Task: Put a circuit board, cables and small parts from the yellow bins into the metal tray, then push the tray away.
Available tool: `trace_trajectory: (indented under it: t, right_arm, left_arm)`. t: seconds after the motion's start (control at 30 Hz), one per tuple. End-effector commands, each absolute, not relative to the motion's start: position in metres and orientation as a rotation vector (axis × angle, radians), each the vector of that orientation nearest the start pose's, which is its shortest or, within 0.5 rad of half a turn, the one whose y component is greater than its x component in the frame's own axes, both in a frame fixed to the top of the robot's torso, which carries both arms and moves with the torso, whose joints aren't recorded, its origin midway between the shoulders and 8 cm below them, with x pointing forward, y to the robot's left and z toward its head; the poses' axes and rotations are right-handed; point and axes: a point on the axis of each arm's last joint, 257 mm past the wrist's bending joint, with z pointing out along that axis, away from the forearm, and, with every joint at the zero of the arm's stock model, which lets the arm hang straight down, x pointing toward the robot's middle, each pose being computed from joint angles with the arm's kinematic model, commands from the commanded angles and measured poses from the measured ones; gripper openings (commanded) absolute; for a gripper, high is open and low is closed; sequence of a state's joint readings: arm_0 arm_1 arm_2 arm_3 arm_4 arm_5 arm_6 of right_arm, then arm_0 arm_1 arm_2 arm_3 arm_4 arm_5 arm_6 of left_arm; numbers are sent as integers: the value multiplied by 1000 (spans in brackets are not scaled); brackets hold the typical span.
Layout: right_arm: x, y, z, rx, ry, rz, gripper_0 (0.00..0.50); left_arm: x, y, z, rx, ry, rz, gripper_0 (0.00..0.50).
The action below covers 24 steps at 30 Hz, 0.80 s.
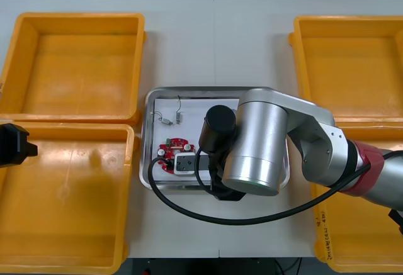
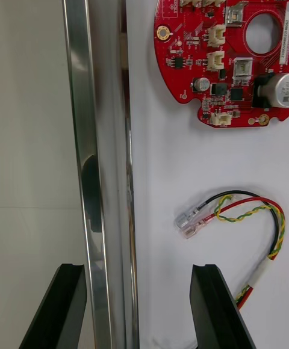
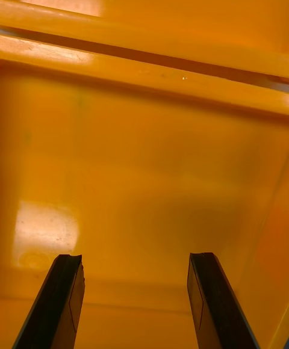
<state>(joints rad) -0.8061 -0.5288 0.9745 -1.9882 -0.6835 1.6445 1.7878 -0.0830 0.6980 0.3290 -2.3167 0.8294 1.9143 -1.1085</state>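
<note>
The metal tray (image 1: 151, 108), white inside, sits mid-table with a round red circuit board (image 1: 172, 151) in it. My right arm reaches over the tray, and the right gripper (image 1: 227, 193) is at its near edge. In the right wrist view the right gripper (image 2: 138, 268) is open and straddles the tray's shiny rim (image 2: 99, 144). One finger (image 2: 60, 307) is outside the rim, the other (image 2: 214, 307) inside. A red and yellow cable (image 2: 256, 213) lies by the inner finger, with the circuit board (image 2: 217, 48) beyond it. My left gripper (image 3: 135, 257) hangs open over a bin floor (image 3: 144, 162).
Two yellow bins (image 1: 72, 67) (image 1: 63, 199) flank the tray on the left and two (image 1: 349, 67) (image 1: 365, 224) on the right. Thin wires with small metal parts (image 1: 171, 119) lie at the tray's far side. A black cable (image 1: 208, 215) loops over the table before the tray. The left gripper (image 1: 12, 146) is at the left edge.
</note>
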Motion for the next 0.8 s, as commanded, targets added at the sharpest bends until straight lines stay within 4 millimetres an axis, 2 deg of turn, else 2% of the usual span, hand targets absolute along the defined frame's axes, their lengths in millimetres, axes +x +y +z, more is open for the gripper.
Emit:
trace_trajectory:
  t: [0.03, 0.37, 0.8]
  right_arm:
    - [351, -20, -288, -2043, 1942, -215, 500]
    - [340, -4, -298, -2024, 1934, -192, 500]
    - [332, -4, -317, -2038, 1907, -228, 500]
  left_arm:
    - [349, 362, -164, -30, 2637, 26, 500]
    - [349, 362, -164, -30, 2637, 26, 500]
    - [349, 362, -164, -30, 2637, 26, 500]
